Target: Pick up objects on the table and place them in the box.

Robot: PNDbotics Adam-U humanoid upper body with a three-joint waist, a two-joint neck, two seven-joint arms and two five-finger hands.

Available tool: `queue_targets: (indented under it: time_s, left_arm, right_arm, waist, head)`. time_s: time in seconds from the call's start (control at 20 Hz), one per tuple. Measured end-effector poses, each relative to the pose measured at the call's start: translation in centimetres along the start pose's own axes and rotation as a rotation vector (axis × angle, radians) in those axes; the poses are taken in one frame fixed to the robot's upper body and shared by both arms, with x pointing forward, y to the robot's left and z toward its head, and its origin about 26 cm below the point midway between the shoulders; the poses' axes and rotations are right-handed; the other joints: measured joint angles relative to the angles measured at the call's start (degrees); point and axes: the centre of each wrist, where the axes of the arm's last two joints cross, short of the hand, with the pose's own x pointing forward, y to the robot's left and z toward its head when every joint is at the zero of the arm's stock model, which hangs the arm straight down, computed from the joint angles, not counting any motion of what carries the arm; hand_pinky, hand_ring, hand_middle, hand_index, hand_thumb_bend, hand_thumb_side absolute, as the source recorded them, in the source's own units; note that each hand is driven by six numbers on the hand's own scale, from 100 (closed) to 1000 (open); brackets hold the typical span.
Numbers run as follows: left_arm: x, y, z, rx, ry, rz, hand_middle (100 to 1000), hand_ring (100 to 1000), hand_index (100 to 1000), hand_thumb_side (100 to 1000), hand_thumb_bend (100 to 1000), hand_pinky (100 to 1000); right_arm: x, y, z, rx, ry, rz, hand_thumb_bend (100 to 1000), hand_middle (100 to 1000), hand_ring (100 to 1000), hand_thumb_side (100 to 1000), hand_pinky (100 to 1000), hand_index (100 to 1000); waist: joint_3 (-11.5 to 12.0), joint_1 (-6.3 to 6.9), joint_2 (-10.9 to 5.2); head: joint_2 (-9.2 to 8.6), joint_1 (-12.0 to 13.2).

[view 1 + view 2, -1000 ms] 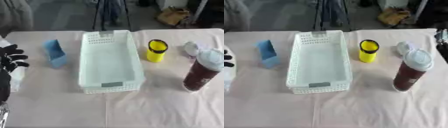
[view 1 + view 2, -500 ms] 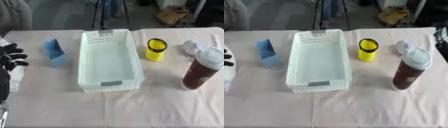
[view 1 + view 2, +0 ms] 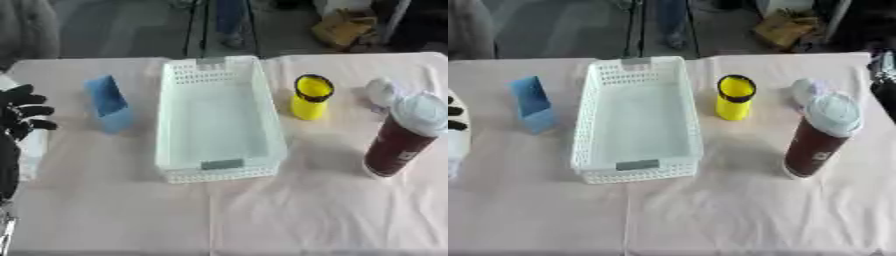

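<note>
A: Nothing on the cloth has shifted; left hand holds its place at the left edge.
B: Box?
A: Centre, empty. Blue object just left of it, near that hand's relaxed fingers. Yellow cup and dark tumbler right. Right hand: dark edge, far right, fingers unreadable.

Soft even light, overall blur

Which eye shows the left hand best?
Left eye view: the left hand shows at the left edge with dark, spread fingers. The right eye view catches only a few fingertips at its left edge.
</note>
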Motion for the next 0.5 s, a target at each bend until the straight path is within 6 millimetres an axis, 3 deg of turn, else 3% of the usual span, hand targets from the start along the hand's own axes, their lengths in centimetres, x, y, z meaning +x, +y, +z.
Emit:
queue_targets:
  time_s: [0.5]
  left_arm:
    - [0.00,0.00,0.00,0.000,0.000,0.000,641,646,790,965,235,569]
  right_arm:
    - [0.08,0.00,-0.12,0.002,-0.001,0.001,100,633,577,610,430,832]
  waist:
    - [0.0,0.00,0.00]
  head:
    - [0.00,-0.4]
